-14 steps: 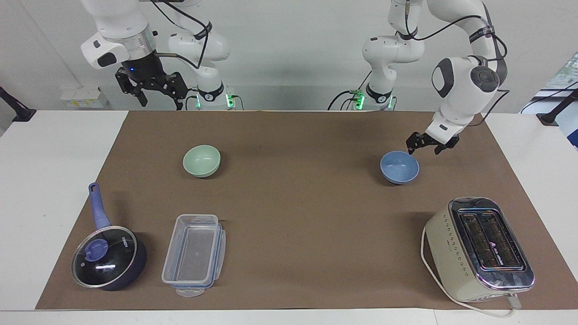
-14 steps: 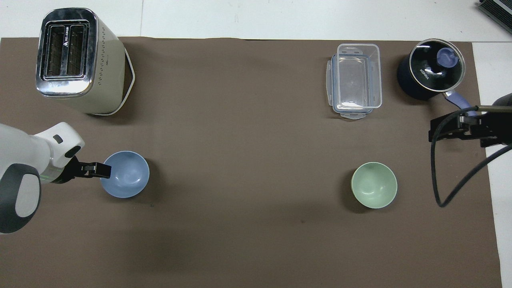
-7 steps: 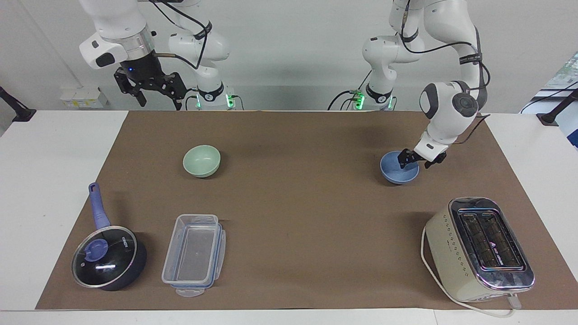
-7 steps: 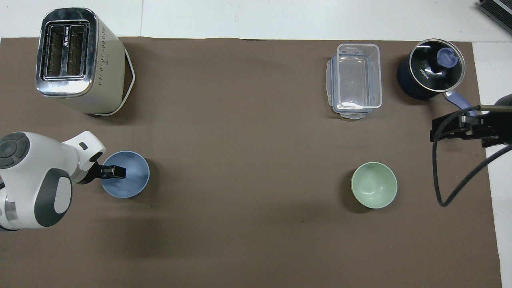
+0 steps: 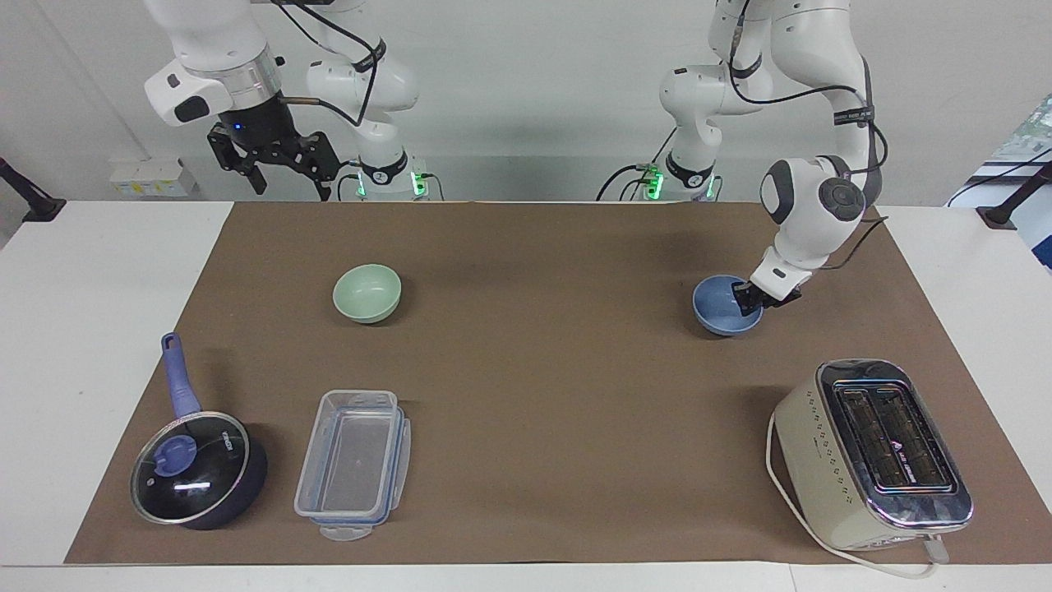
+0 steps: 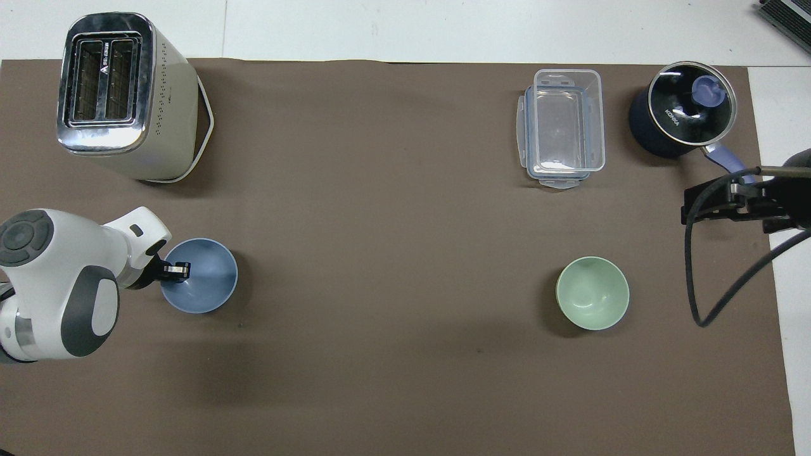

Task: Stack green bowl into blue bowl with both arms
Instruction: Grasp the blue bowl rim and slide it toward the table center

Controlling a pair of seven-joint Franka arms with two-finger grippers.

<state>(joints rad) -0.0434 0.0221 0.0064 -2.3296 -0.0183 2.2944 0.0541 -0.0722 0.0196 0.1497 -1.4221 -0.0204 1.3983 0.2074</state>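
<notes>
The left end effector (image 5: 758, 298) is seen in the facing view lowered onto the rim of the blue bowl (image 5: 723, 308), at the edge toward the left arm's end of the surface (image 5: 542, 386); its fingers appear closed on that rim, one inside and one outside. In the overhead view the same end effector (image 6: 170, 271) is partly hidden under the arm's white wrist, and only a fingertip is shown over the blue bowl (image 6: 204, 288). The right end effector (image 5: 275, 160) is shown whole only in the facing view, held high near its base with its fingers spread apart, the arm waiting; in the overhead view its tips (image 6: 728, 202) are seen beside the saucepan's handle. The green bowl (image 5: 367, 293) rests untouched toward the right arm's end, well apart from the blue bowl. Two bowls are counted, along with one toaster (image 5: 871, 452), one clear plastic container (image 5: 353, 464) and one lidded saucepan (image 5: 197, 469), the last three farther from the robots than the bowls.
</notes>
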